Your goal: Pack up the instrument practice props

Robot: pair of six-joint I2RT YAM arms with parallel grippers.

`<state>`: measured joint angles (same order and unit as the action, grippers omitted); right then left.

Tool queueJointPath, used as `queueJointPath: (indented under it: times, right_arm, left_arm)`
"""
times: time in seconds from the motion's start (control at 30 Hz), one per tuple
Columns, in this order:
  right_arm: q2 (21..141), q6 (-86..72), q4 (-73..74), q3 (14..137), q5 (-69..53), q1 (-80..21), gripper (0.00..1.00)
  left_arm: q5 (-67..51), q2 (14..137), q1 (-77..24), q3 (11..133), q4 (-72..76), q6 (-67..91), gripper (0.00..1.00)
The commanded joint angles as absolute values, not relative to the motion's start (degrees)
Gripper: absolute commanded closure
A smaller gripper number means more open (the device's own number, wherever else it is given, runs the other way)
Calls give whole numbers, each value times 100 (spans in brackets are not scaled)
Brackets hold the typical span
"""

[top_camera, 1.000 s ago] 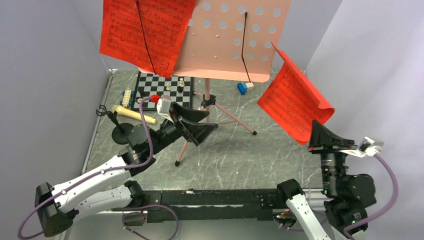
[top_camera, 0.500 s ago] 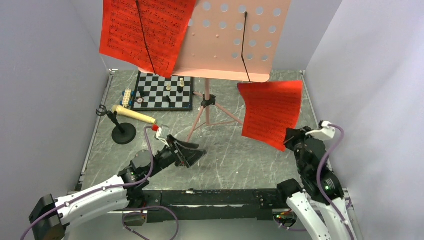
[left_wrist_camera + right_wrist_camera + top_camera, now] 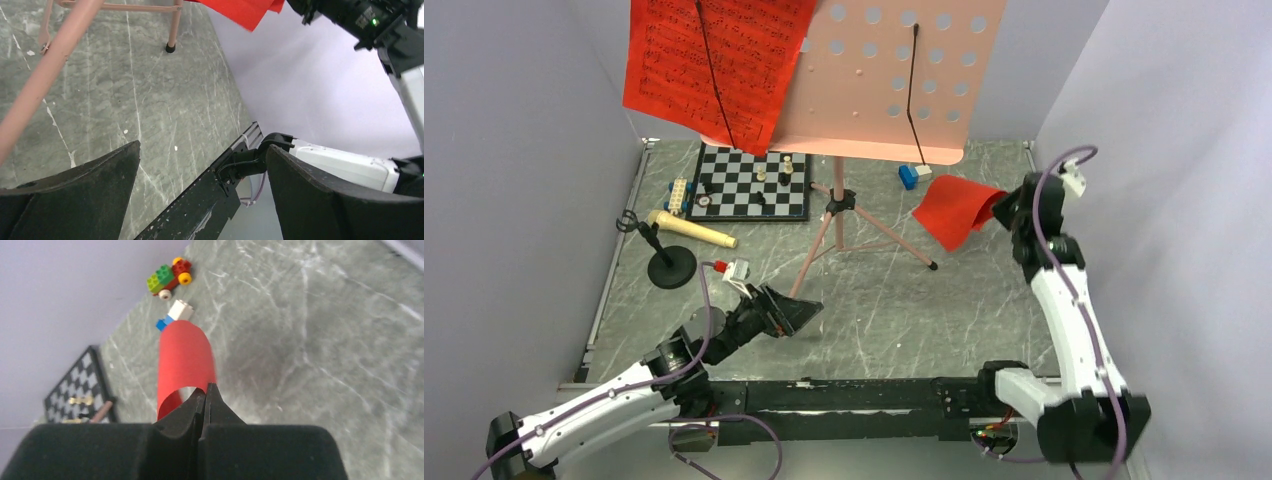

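Right fingers point(image 3: 186, 416) tight on curled red page point(image 3: 184, 354)

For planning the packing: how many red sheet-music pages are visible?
2. One red page hangs on the pink music stand, at its left side. The other red page, curled, is pinched in the right gripper above the table's right part. Others may hide behind the stand.

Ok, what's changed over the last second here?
The right pincer, shut on the loose red sheet-music page, carried it from high near the camera out toward the far right of the grey table, the page now curled. The open left pincer drew back toward the near edge. The pink perforated music stand, cream foam microphone and black-and-white chessboard stayed put.
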<state>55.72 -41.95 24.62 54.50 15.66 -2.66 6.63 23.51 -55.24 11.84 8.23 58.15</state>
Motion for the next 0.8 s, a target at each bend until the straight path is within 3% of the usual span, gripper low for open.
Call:
queueJointPath:
  times: [0.0,0.1,0.27,0.37,0.6,0.77]
  right_arm:
    - [6738,-4813,1610,6432,-388,443,100]
    - [7624,-5280,1226,7405,-1712,632,100]
    - [8945,-5255,2351,8837,-1860,1062,100]
    - [9665,-5260,2380,7995,-2743,1333,100]
    - [9378,-4749,2094,7243,-2393,1398,100]
    - [9568,-4379,2386,7349,-2072,1436,100]
  left_arm:
    - [866,2161,-5555,1555,291,5704,1]
    - [937,2120,-5555,1641,243,5517,1]
    - [1091,2280,-5555,1884,25,5293,1]
    - [870,2665,-5553,1973,233,5195,1]
    - [465,3369,-5546,2266,277,5079,1]
    - [556,3114,-5546,2209,180,5015,1]
